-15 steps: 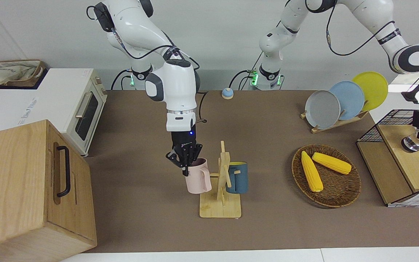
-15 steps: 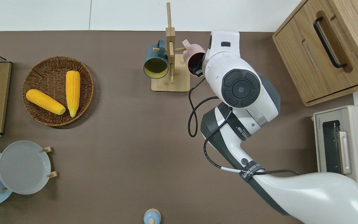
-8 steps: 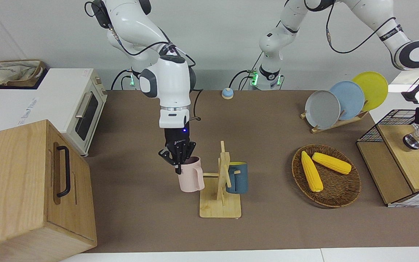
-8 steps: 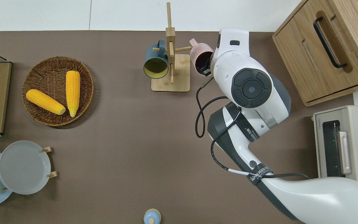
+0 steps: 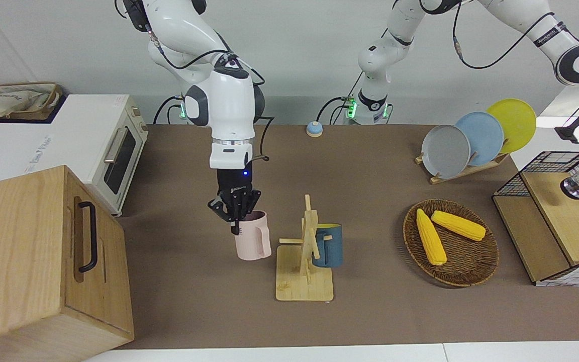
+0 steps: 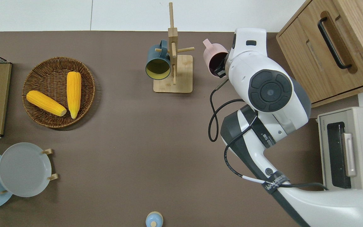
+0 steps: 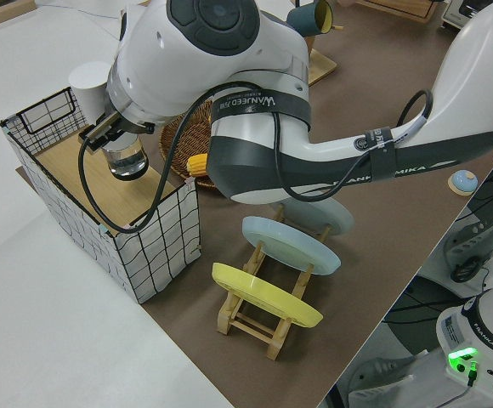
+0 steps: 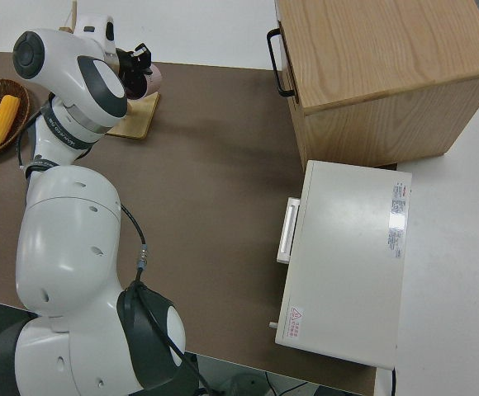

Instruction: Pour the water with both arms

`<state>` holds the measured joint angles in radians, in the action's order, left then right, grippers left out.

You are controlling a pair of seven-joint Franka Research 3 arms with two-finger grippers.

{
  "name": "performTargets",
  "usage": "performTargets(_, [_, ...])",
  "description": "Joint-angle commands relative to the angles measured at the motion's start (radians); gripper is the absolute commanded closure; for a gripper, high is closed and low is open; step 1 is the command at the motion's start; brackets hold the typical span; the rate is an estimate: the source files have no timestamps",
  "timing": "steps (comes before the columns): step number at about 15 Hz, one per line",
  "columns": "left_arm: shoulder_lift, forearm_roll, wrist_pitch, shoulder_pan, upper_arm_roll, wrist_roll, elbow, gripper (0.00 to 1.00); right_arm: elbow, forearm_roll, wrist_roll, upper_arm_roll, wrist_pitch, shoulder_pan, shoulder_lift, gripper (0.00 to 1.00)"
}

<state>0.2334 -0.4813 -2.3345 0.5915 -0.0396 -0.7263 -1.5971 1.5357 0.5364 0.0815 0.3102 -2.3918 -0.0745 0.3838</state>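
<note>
Right tool is clamped on the rim of a pink mug, its fingers pinching the wall at the edge toward the right arm's end of the bench, and the mug hangs upright in the air with its handle pointing away from the robots. In the overhead view the mug is over bare brown bench, just beside the wooden mug tree and clear of its pegs, between that stand and the wooden cabinet with the black handle. A dark blue mug with a yellow inside hangs on the mug tree on the side toward the left arm's end. Left tool is down inside a wire basket with a wooden floor, at the left arm's end of the bench, its fingers closed on a clear glass vessel that it is lifting off that floor. Between the mug tree and the wire basket sits a round wicker tray holding two corn cobs. Nearer to the robots than the tray, a wooden rack carries a grey, a blue and a yellow plate standing on edge. A white toaster oven stands nearer to the robots than the cabinet, and a small blue knob-shaped object rests near the arm bases.
</note>
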Motion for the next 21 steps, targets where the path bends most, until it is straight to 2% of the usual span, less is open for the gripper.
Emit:
performTargets(1, [-0.049,0.030,0.040,-0.013,0.009,0.051,0.019,1.00,0.052,-0.035,0.061,0.015,0.036,0.039,-0.066,1.000])
performTargets(4, [-0.065,0.032,0.066,-0.013,0.010,0.051,0.019,1.00,0.058,-0.035,0.084,0.013,0.068,0.062,-0.083,1.000])
performTargets(7, [-0.086,0.041,0.095,-0.013,0.010,0.071,0.019,1.00,0.099,-0.036,0.090,0.013,0.074,0.093,-0.123,1.000])
performTargets(9, [-0.106,0.091,0.121,-0.013,0.006,0.116,0.019,1.00,0.100,-0.044,0.089,0.013,0.133,0.096,-0.135,1.000])
performTargets(11, [-0.133,0.119,0.142,-0.013,-0.014,0.143,0.019,1.00,0.098,-0.097,0.089,0.004,0.175,0.099,-0.149,1.000])
performTargets(17, [-0.215,0.139,0.244,-0.013,-0.032,0.205,0.005,1.00,0.090,-0.354,0.052,0.006,0.292,0.116,-0.166,1.000])
performTargets(19, [-0.239,0.144,0.286,-0.013,-0.034,0.228,0.002,1.00,0.089,-0.381,-0.007,0.012,0.350,0.117,-0.172,1.000])
performTargets(21, [-0.255,0.148,0.307,-0.013,-0.048,0.248,-0.004,1.00,0.084,-0.472,-0.106,0.017,0.407,0.121,-0.175,1.000])
